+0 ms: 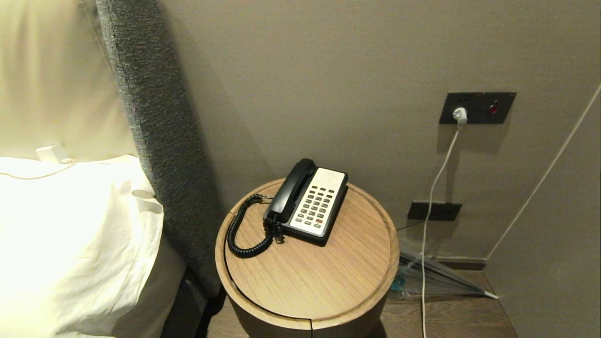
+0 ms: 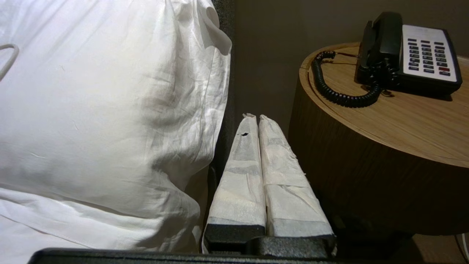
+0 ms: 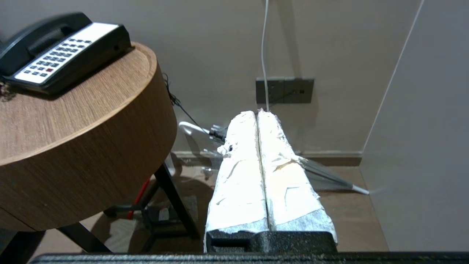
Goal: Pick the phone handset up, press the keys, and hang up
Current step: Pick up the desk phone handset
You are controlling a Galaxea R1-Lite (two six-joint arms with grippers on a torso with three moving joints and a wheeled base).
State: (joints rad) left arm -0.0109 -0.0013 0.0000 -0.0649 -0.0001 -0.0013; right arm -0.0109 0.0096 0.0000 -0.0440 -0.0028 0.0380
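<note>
The glossy black phone handset rests in its cradle on the left side of the black-and-white phone base. Its white keypad carries the keys. A black coiled cord loops over the round wooden bedside table. Neither arm shows in the head view. My left gripper hangs shut and empty, low between the bed and the table. Low to the right of the table, my right gripper is also shut and empty.
A bed with a white pillow and a grey headboard stands left of the table. On the wall behind are a socket panel with a white cable. A folded umbrella lies on the floor at the right.
</note>
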